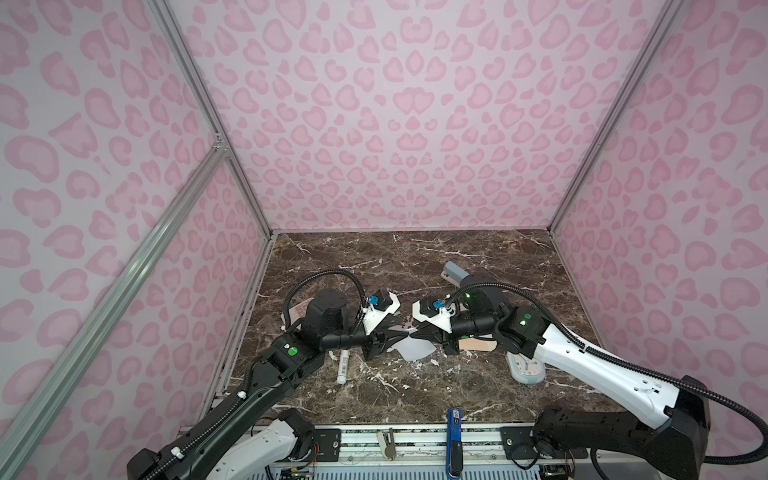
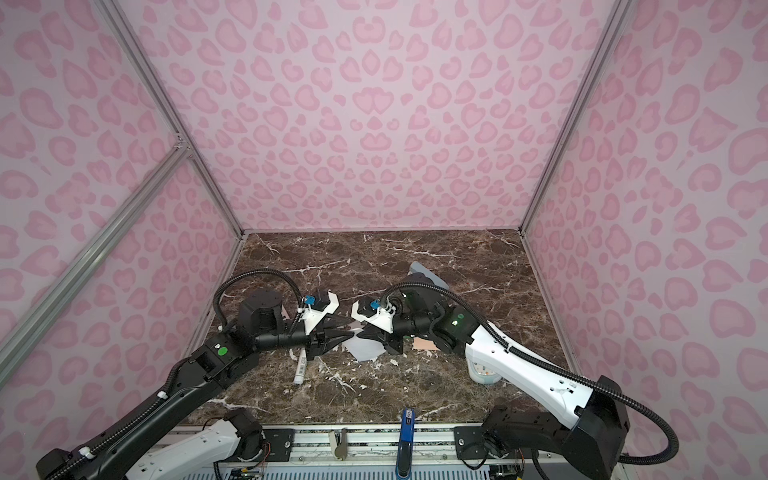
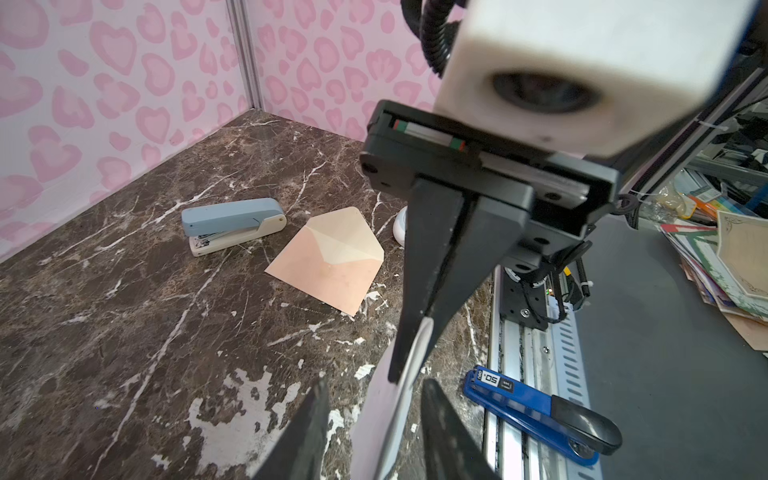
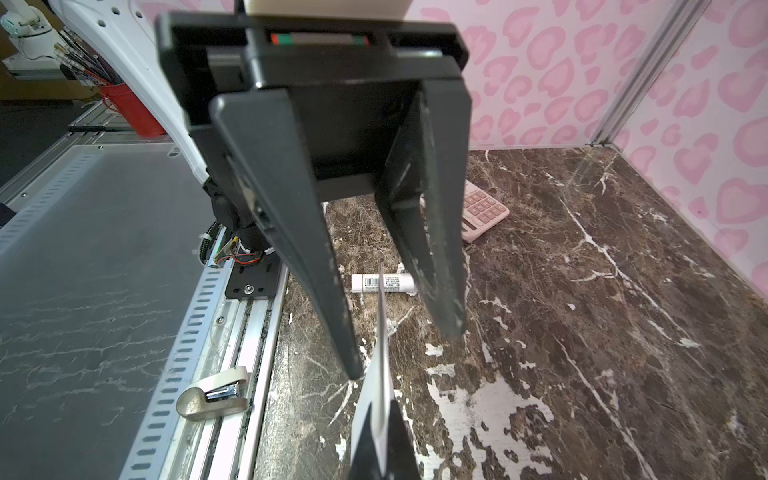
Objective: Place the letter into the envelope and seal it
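Nearest, on the metal rail (image 1: 415, 446) at the front, lies a blue and black stapler-like tool (image 1: 454, 436). Past it, on the brown marble worktop (image 1: 436, 395), a small white tube with a barcode (image 1: 343, 365) lies on its side.

In the middle, the two arms hold up the letter, a thin white paper card (image 1: 415, 347). The right gripper (image 3: 415, 345) is closed tight on one end. The left gripper (image 4: 401, 351) has a finger on each side of the other end, with gaps showing, so it is open and not pinching yet. I think two grips would keep the bendy card straight for sliding in.

Just behind the right gripper lies the envelope, a flat peach-orange paper rectangle (image 3: 328, 266). Its pointed flap is open and the cream inside faces up, ready for the letter. The letter is not in it yet.

Farther back sit a pink calculator (image 4: 484, 208) and a grey-blue stapler (image 3: 232, 224).

In both top views the right arm hides most of the envelope, but the left wrist view shows all of it. Both wrist views show the gaps beside the letter.
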Robot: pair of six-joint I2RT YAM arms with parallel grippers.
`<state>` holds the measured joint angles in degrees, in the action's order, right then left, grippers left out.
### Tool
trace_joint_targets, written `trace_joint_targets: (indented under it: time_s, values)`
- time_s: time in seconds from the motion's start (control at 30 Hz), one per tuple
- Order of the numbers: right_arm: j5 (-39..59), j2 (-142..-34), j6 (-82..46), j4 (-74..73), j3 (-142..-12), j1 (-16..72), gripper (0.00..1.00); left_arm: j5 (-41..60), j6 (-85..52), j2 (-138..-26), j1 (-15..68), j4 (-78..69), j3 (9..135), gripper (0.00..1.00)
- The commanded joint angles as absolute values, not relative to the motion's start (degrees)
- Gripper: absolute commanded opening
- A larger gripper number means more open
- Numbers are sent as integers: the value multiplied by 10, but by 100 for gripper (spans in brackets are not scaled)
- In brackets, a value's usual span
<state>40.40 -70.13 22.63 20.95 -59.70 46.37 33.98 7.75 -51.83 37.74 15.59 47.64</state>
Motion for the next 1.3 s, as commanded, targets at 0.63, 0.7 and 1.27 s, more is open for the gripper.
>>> trace_joint_targets:
  time_s: [0.63, 0.7, 1.27]
  values:
    - [416, -706, 225, 209, -602, 462, 25, 335, 96, -511, 381, 166, 476, 4]
    - [401, -700, 222, 208, -591, 457, 34, 308, 96, -489, 380, 151, 464, 4]
    - [487, -713, 177, 126, -547, 417, 34, 319, 57, -417, 376, 95, 409, 4]
